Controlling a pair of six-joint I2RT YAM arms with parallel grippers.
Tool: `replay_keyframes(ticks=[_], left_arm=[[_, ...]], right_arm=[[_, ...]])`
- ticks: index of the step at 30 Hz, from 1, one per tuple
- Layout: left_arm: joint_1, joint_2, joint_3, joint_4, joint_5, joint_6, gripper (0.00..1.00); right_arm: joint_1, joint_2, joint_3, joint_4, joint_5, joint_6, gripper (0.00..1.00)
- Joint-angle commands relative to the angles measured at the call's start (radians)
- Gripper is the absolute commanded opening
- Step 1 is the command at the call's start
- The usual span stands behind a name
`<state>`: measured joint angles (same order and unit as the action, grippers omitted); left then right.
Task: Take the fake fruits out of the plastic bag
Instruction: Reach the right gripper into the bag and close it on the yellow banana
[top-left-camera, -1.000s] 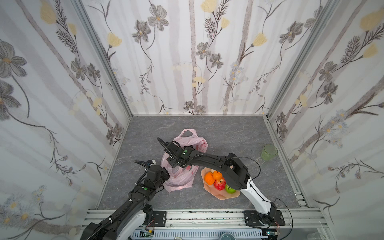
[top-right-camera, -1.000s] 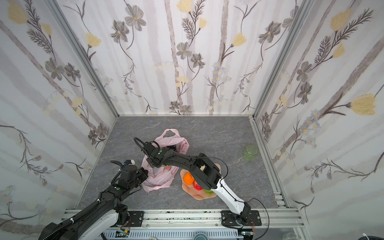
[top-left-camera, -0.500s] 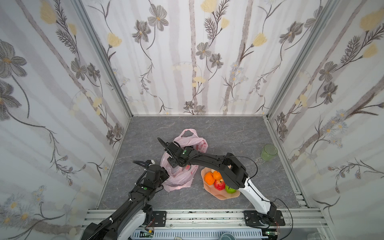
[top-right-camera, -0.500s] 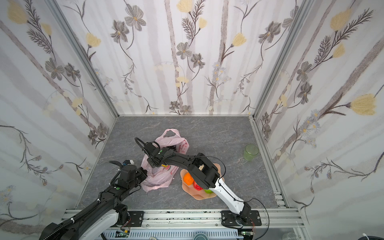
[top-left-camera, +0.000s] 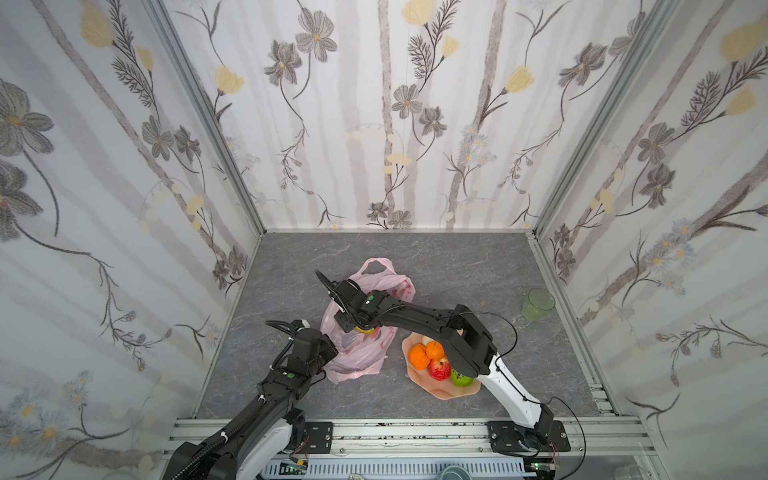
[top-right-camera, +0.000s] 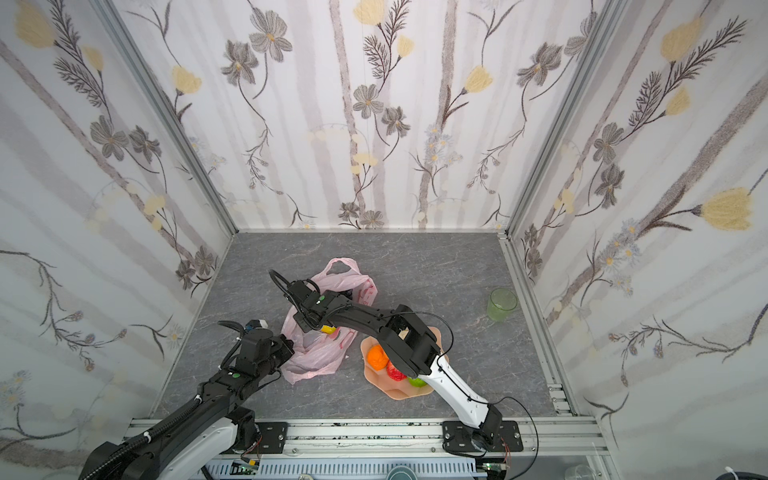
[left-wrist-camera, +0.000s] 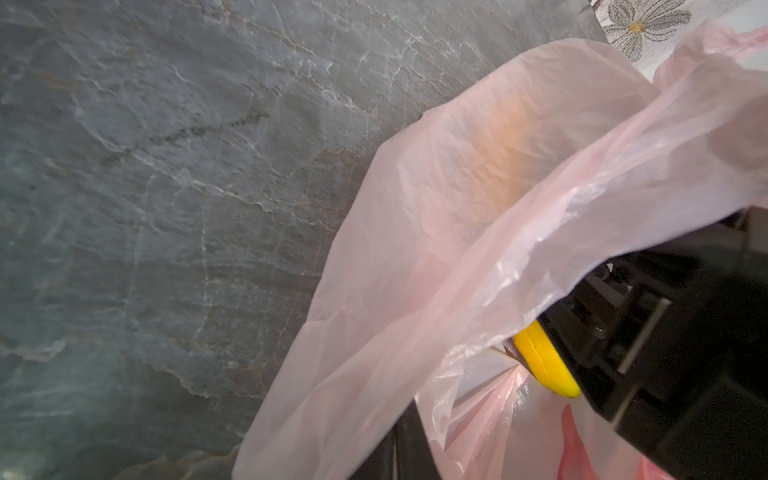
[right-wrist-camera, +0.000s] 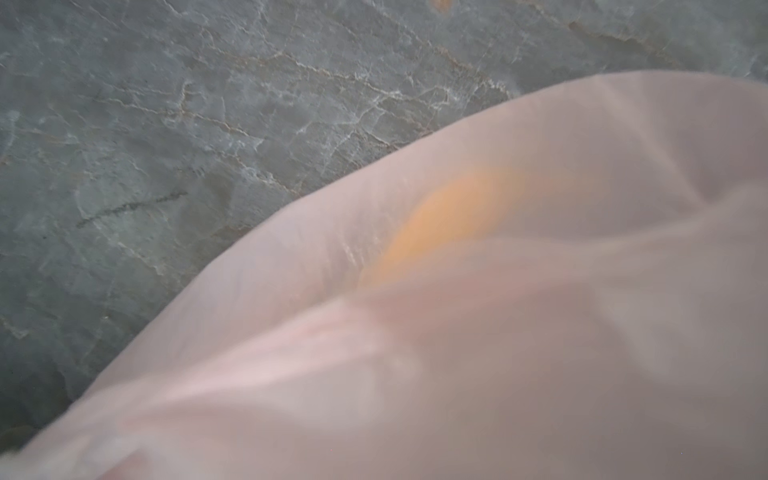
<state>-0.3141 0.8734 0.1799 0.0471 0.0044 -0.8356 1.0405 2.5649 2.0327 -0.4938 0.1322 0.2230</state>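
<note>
Bench: a grey marbled slab (top-left-camera: 457, 266) with flowered walls on three sides.
Plastic bag: thin, pink and crinkled, it lies on the bench left of the middle (top-left-camera: 361, 359) (top-right-camera: 318, 353). One handle loop points toward the back wall, and red print shows on its side.
Left hand: it sits at the bag's near left edge (top-left-camera: 329, 355) (top-right-camera: 286, 352), clenched. In the left wrist view the pink film (left-wrist-camera: 457, 187) runs up taut from it, so it looks pinched on the plastic bag.
Right hand: it reaches across the middle and dips into the mouth of the bag (top-left-camera: 358, 327) (top-right-camera: 321, 327). In the left wrist view it is a black bulk under the film (left-wrist-camera: 665, 353). I cannot tell whether its fingers are gripping or loose.
Banana: yellow, inside the bag, right at the tip of the right hand (top-left-camera: 364, 331) (top-right-camera: 328, 329) (left-wrist-camera: 540, 365) and partly hidden by it.
Plate: peach and scalloped, just right of the bag (top-left-camera: 440, 392) (top-right-camera: 395, 392), partly under the right arm.
On the plate: two oranges (top-left-camera: 418, 357), a red apple (top-left-camera: 439, 369) and a green fruit (top-left-camera: 461, 378), packed touching one another.
Through the film: the right wrist view is filled with blurred pink bag (right-wrist-camera: 540, 332) with an orange-yellow patch behind it. I cannot tell what the patch is.
Green cup: translucent and upright, near the right wall and well apart from the plate (top-left-camera: 538, 305) (top-right-camera: 503, 305).
</note>
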Motion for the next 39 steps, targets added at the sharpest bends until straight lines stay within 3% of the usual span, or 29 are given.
replay_keyframes(ticks=[1,17,31,39], left_arm=[[0.003,0.027,0.031,0.011,0.006,0.037,0.0],[0.006,0.045,0.067,0.011,-0.004,0.061,0.0],[0.009,0.075,0.089,0.014,0.008,0.058,0.0],[-0.002,0.085,0.103,0.023,0.036,0.058,0.0]], right_arm=[[-0.001,-0.023,0.008,0.018,-0.011,-0.021,0.29],[0.0,-0.095,-0.061,-0.024,-0.013,-0.022,0.28],[0.026,-0.314,-0.261,-0.055,-0.042,-0.031,0.28],[0.059,-0.351,-0.299,0.001,-0.037,-0.008,0.29]])
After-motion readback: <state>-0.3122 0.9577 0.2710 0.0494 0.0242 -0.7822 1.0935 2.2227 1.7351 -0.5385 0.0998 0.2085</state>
